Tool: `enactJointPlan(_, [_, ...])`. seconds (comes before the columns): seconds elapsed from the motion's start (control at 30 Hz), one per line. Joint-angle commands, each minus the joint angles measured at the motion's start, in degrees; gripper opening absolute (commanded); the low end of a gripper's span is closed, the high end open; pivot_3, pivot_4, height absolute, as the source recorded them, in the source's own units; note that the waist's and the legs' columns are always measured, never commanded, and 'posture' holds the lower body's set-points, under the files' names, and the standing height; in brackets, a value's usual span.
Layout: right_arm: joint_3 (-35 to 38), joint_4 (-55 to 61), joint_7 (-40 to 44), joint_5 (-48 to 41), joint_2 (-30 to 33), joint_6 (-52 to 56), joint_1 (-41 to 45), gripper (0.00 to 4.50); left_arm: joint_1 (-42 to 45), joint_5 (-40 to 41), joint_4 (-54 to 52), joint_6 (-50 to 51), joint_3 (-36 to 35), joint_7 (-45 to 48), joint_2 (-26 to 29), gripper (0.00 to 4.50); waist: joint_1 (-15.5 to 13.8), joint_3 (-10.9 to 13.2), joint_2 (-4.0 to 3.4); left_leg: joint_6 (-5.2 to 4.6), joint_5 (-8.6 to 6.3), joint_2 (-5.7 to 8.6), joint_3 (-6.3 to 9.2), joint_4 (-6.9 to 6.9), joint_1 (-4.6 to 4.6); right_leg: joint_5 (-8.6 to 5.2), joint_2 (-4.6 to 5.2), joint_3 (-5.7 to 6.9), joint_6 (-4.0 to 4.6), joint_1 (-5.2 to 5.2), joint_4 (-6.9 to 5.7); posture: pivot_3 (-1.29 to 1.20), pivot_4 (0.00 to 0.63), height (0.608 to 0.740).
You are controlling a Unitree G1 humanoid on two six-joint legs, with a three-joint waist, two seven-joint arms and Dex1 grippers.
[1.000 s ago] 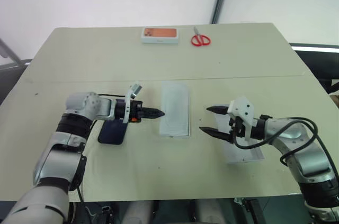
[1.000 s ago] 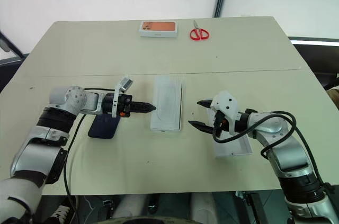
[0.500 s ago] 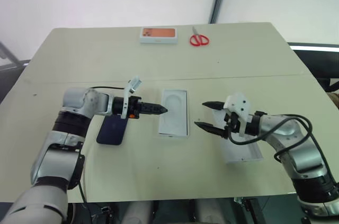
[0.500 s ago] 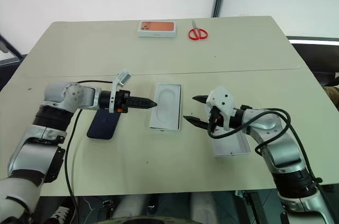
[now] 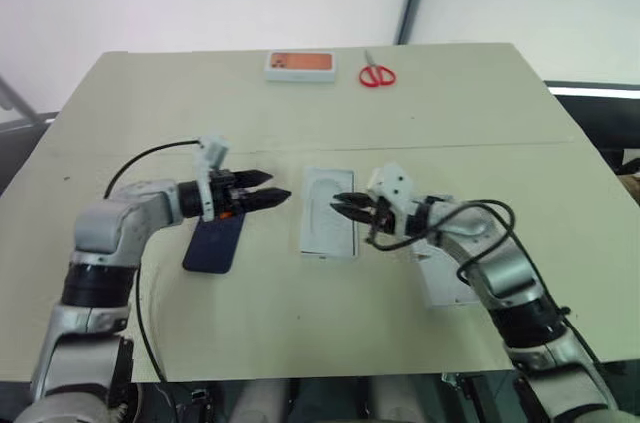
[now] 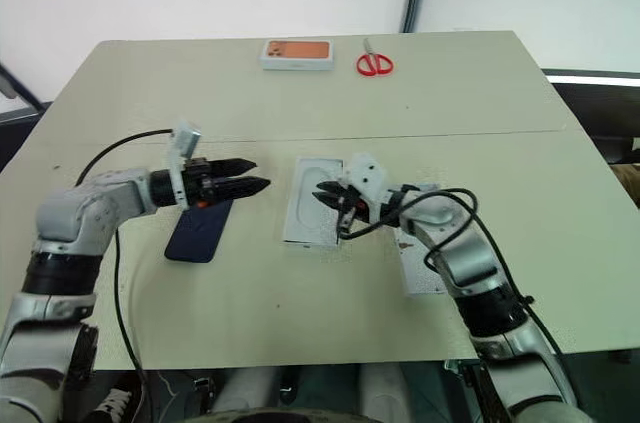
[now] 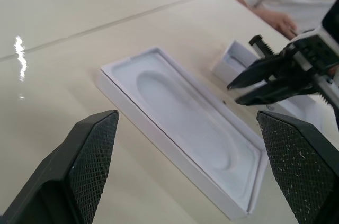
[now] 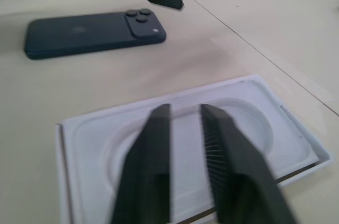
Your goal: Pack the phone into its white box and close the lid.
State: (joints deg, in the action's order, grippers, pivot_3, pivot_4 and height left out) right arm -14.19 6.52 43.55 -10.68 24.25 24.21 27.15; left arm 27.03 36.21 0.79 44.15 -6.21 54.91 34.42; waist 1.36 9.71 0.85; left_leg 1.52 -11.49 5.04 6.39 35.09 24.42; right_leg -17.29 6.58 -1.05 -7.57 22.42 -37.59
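Below you, in the head camera's view, a beige table (image 5: pixel 330 103) carries the work. The left gripper (image 5: pixel 268 188) hovers with its two black fingers spread wide, just above the far end of the phone (image 5: pixel 214 244), which lies back up on the table at near left. Right of the phone, in the middle, sits the white box (image 5: pixel 328 215), open, with a flat white insert card showing an oval outline inside it. The right gripper (image 5: pixel 338 204) reaches in from the right over the box's right edge, its fingers drawn nearly together on nothing. Behind that arm, at near right, lies the lid (image 5: pixel 450 283), hollow side up. At the far edge rest a small box with an orange top (image 5: pixel 300 65) and red scissors (image 5: pixel 377 74).

Your left wrist view looks between wide fingers (image 7: pixel 92 150) onto the insert card (image 7: pixel 185 123).

Your right wrist view shows narrow fingers (image 8: pixel 153 166) over the card, the phone beyond.
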Motion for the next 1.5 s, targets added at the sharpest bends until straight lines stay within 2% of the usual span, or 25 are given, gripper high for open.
enactJointPlan(0.03, [-4.04, -4.43, -2.89, 5.79, -2.34, -2.08, 3.9, 0.05, -6.24, 0.99, -4.14, -8.25, -6.79, 0.02, -1.1, 4.43, -0.17, 0.0, 0.0, 0.01, 0.0, -0.01, 0.02, -0.01, 0.01, 0.0, -0.01, 0.01, 0.0, 0.03, -0.02, 0.0, 0.15, 0.74])
enactJointPlan(0.17, [-6.43, -7.08, -2.27, 7.84, -3.8, -2.39, 5.1, 0.05, -10.88, 3.09, -6.01, -10.99, -9.88, -0.69, -2.75, 4.43, -0.8, 0.01, 0.01, 0.02, 0.01, 0.02, 0.05, 0.0, 0.02, 0.0, -0.01, 0.03, 0.01, 0.06, -0.01, 0.0, 0.15, 0.74])
enactJointPlan(0.3, [-10.01, -9.11, 0.22, 11.82, -1.16, -3.4, 4.62, 0.05, -13.12, 2.75, -8.01, -12.24, -9.79, -1.81, -3.55, 4.43, -0.9, -0.02, 0.03, 0.01, 0.0, 0.09, 0.17, 0.15, -0.02, 0.0, 0.04, 0.15, 0.01, 0.04, 0.0, 0.0, 0.15, 0.74])
enactJointPlan(0.43, [-9.42, -8.0, 2.87, 11.05, 0.03, -2.2, 4.12, 0.05, -14.04, 3.11, -9.31, -12.28, -9.34, -2.18, -3.54, 4.43, -0.55, -0.02, 0.03, 0.01, 0.0, 0.05, 0.15, 0.07, -0.06, 0.0, -0.01, 0.14, 0.01, 0.03, -0.01, 0.0, 0.15, 0.74])
enactJointPlan(0.7, [-8.42, -8.07, 3.6, 11.0, -0.35, -1.15, 4.5, 0.05, -12.88, 2.67, -8.66, -12.6, -8.42, -3.22, -4.3, 4.43, -0.4, -0.02, 0.03, 0.01, 0.0, 0.01, 0.12, 0.04, -0.05, 0.0, -0.05, 0.11, 0.01, -0.06, -0.02, 0.0, 0.15, 0.74])
enactJointPlan(1.27, [-10.79, -4.07, 5.96, 16.78, 4.55, 2.59, 4.32, 0.05, -10.85, 2.89, -8.24, -12.31, -7.5, -4.43, -4.78, 4.43, -0.58, -0.03, 0.04, 0.01, 0.0, 0.03, 0.13, 0.05, -0.06, 0.0, -0.05, 0.11, 0.01, -0.08, -0.01, 0.0, 0.15, 0.74])
enactJointPlan(1.43, [-11.24, -2.11, 6.92, 16.78, 4.77, 2.08, 3.97, 0.05, -11.03, 3.05, -8.33, -12.18, -7.54, -4.75, -4.75, 4.43, -0.68, -0.03, 0.04, 0.01, 0.0, 0.03, 0.13, 0.07, -0.06, 0.0, -0.04, 0.12, 0.01, -0.07, -0.01, 0.0, 0.15, 0.74])
enactJointPlan(1.5, [-9.88, -1.32, 6.57, 14.78, 2.64, 2.69, 4.2, 0.05, -11.0, 3.47, -8.31, -11.82, -7.61, -4.79, -4.84, 4.43, -0.59, -0.03, 0.04, 0.01, 0.0, 0.03, 0.13, 0.06, -0.06, 0.0, -0.04, 0.12, 0.01, -0.09, -0.01, 0.0, 0.15, 0.74])
